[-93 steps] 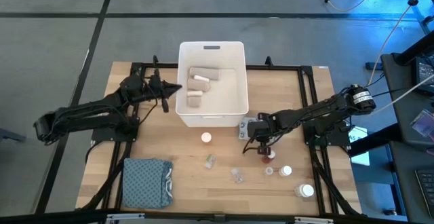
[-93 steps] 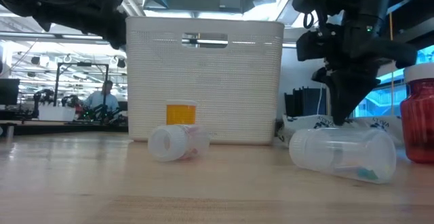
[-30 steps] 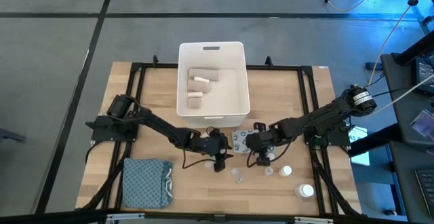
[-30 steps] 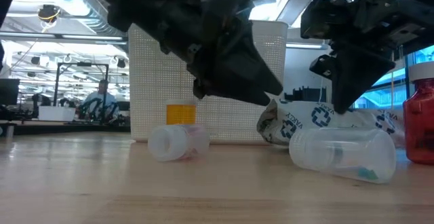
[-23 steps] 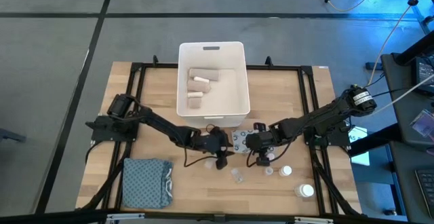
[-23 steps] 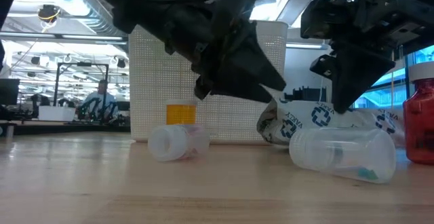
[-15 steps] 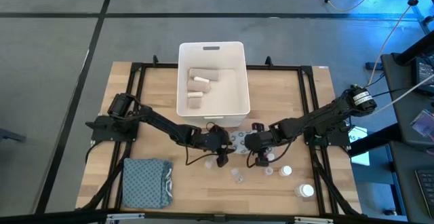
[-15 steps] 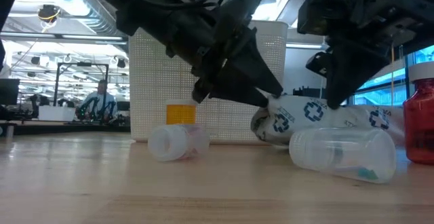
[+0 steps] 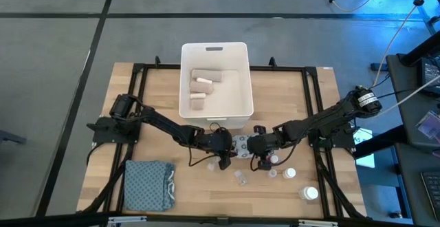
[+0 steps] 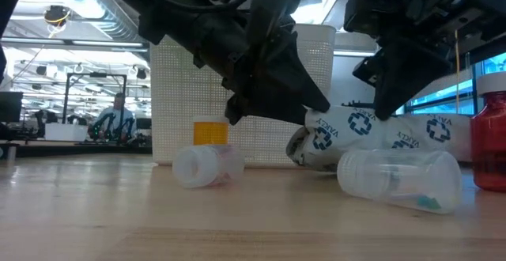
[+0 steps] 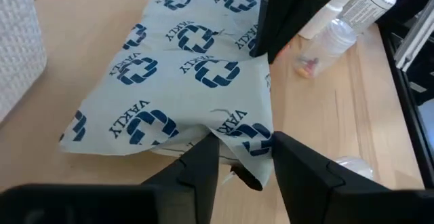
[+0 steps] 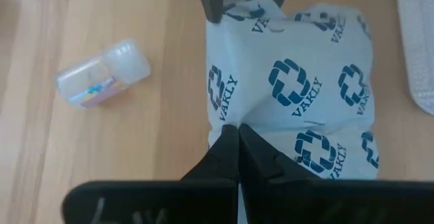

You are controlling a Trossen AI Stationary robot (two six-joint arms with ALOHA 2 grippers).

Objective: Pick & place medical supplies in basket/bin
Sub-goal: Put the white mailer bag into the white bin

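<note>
Midway: Packet Pinched On One Edge

Just in front of the tub (image 9: 214,82), I have both grippers on the printed packet (image 11: 196,75). My right gripper (image 12: 239,142) is clamped tight on one edge; my left gripper (image 11: 245,157) is narrowly parted around a corner at the end of the same edge. Bandage rolls (image 9: 203,82) lie in the tub. Vials (image 10: 399,180) and bottles (image 9: 290,174) wait on the table (image 9: 158,117). From overhead, the arms hide most of the packet.
</note>
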